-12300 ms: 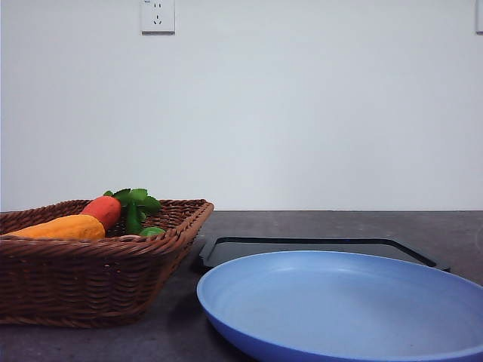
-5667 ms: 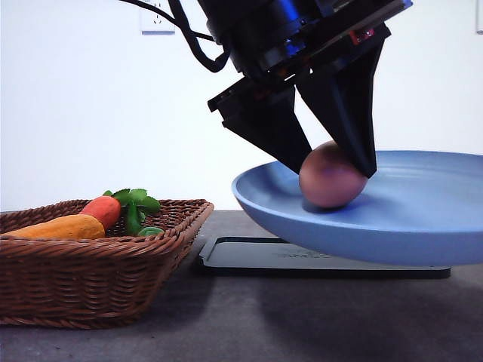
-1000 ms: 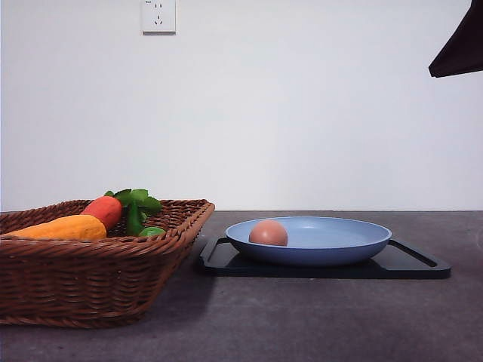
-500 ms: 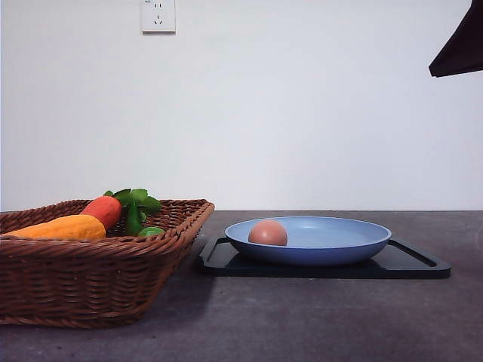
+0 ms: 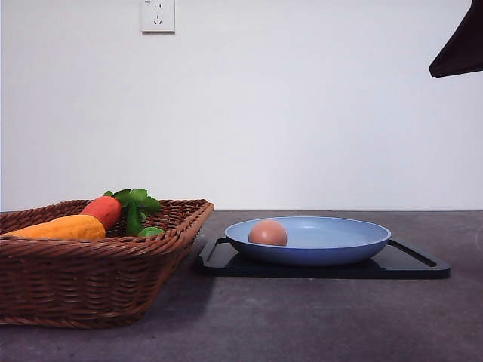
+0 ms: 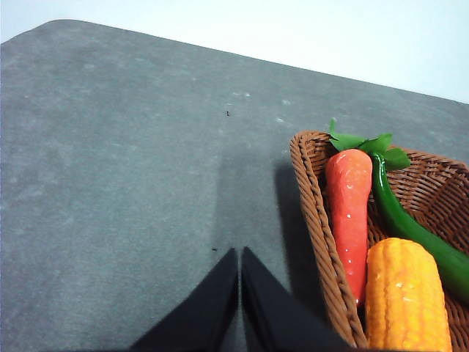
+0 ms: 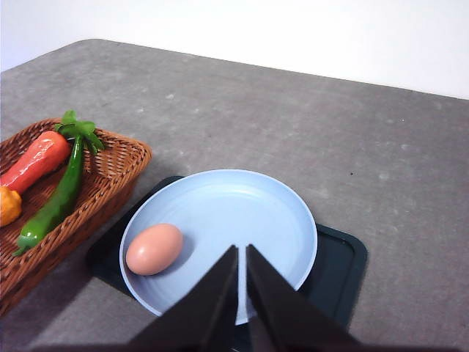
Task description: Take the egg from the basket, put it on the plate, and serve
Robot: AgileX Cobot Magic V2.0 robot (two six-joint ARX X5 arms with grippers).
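Note:
The pinkish-brown egg [image 5: 267, 232] [image 7: 154, 248] lies in the left part of the light-blue plate [image 5: 332, 245] [image 7: 249, 213]. That plate rests on a flat black tray [image 5: 411, 264] [image 7: 341, 257]. The brown wicker basket [image 5: 90, 279] [image 7: 110, 183] [image 6: 311, 191] stands to the plate's left. My right gripper [image 7: 241, 253] hovers high above the plate, fingers pressed together with nothing in them; a dark part of that arm [image 5: 460, 45] shows at the top right of the front view. My left gripper [image 6: 239, 253] is shut and empty, above bare table beside the basket.
In the basket lie an orange-red carrot [image 5: 104, 210] [image 6: 350, 213] [image 7: 33, 163], a yellow corn cob [image 5: 64, 228] [image 6: 407, 297] and a long green vegetable [image 7: 58, 194] [image 6: 410, 227]. The table top [image 5: 302, 317] is dark grey. A white wall with a socket [image 5: 158, 15] stands behind.
None over the last second. Further back, the egg was set in the plate while the plate was held up, and the plate came to rest on the tray.

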